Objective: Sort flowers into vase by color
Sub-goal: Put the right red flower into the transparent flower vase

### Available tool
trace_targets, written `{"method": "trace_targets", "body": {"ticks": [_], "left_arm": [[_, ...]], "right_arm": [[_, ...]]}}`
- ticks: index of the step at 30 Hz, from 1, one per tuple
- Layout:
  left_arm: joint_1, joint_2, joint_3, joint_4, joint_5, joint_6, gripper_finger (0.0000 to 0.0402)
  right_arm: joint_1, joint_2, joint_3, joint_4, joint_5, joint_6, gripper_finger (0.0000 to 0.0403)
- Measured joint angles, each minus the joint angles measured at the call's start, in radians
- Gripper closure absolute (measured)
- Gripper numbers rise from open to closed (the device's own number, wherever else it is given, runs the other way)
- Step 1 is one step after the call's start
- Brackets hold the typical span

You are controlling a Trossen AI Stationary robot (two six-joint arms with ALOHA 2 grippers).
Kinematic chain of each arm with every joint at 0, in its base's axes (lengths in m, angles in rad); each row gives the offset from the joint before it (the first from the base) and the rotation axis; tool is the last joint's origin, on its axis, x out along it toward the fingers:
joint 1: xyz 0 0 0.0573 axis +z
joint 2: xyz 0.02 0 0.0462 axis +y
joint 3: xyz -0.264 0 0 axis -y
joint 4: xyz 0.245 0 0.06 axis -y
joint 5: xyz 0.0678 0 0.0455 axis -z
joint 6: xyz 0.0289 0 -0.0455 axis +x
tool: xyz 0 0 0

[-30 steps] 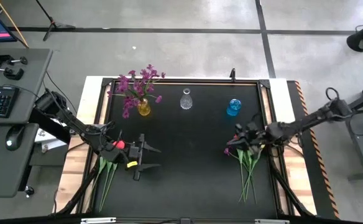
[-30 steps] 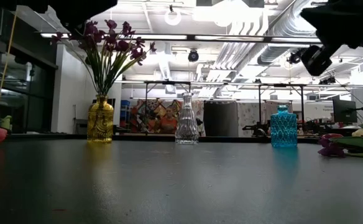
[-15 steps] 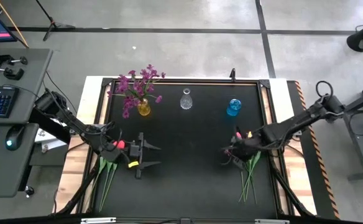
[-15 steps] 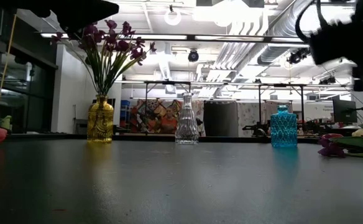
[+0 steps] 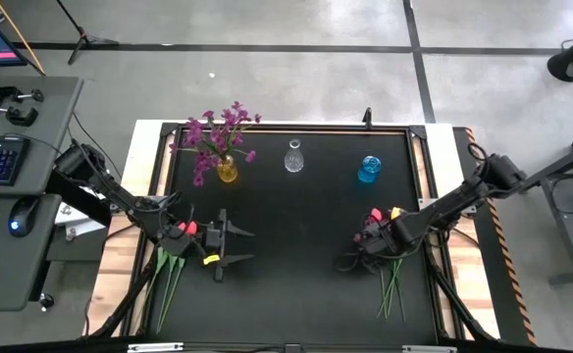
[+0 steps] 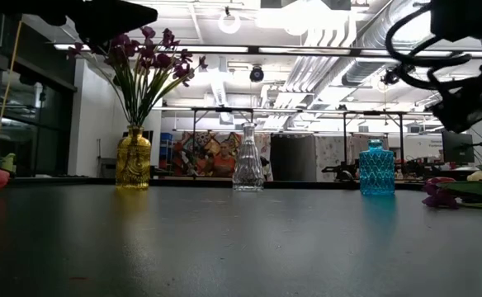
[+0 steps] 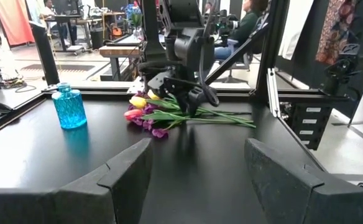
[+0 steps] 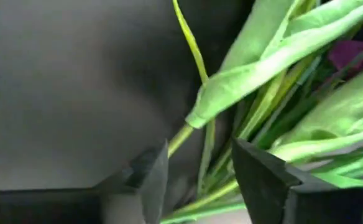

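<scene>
Picking step. Right end effector (image 5: 365, 251) sat low at the flower pile (image 5: 392, 270), fingers part-open around green stems, nothing gripped. Next: close on one stem. Left end effector (image 5: 230, 247) stood open, empty.

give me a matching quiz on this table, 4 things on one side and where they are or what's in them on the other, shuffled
Things:
1. yellow vase
2. clear vase
3. blue vase
4. right gripper

Places or states:
A. empty, in the middle of the vase row
B. low over the flower pile on the right side of the table, jaws apart around green stems
C. holds the purple flowers
D. empty, the vase nearest the right arm

Pairs: 1-C, 2-A, 3-D, 4-B
</scene>
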Motion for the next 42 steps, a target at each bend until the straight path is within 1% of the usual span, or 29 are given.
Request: {"method": "trace_targets", "body": {"ticks": [3,6,10,14,19,27,32,42], "left_arm": [[0.000,0.000,0.000,-0.017,0.000,-0.008,0.0161],[0.000,0.000,0.000,-0.018,0.000,-0.008,0.0161],[0.000,0.000,0.000,-0.019,0.000,-0.008,0.0161],[0.000,0.000,0.000,-0.029,0.000,-0.008,0.0161],[0.000,0.000,0.000,-0.048,0.000,-0.008,0.0161],[0.000,0.000,0.000,-0.068,-0.001,-0.008,0.0161],[0.000,0.000,0.000,-0.069,-0.026,-0.008,0.0161],[0.000,0.000,0.000,-0.069,-0.034,-0.008,0.0161]], "right_arm": [[-0.007,0.018,0.000,0.017,0.029,0.038,0.0215],[-0.019,0.020,0.000,0.037,0.064,0.059,0.0214],[-0.034,0.020,0.009,0.038,0.038,0.059,0.0226],[-0.034,0.019,0.054,0.033,0.040,0.040,0.0242],[-0.020,0.019,0.107,0.033,0.093,0.041,0.0258],[0.020,0.019,0.070,0.017,0.094,0.154,0.0265],[0.035,0.019,0.029,0.038,0.081,0.217,0.0265],[0.035,0.019,0.021,0.063,0.113,0.225,0.0265]]}}
